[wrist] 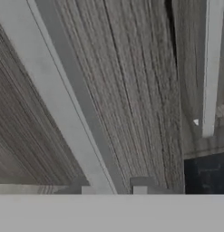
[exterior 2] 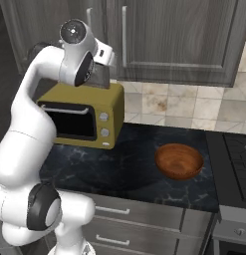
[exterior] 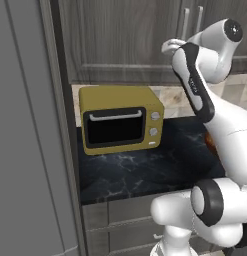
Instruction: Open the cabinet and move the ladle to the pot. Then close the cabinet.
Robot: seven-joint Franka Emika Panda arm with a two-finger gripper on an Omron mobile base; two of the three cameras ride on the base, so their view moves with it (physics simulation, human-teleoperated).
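Silver bar handle [wrist: 54, 95] runs slantwise right up against the hand camera, passing down between the two tips of the gripper [wrist: 114, 189]. Jaws sit narrow on either side of the bar; can't tell if they're actually clamped on it. Cabinet [exterior: 125, 40] hangs on the wall above the counter [exterior: 145, 170], left door slightly ajar, right one shut, arm raised to it. Yellow toaster oven [exterior: 120, 120] stands on the counter below. Wooden bowl [exterior 2: 179, 161] sits to its right, near the stove [exterior 2: 234, 149].
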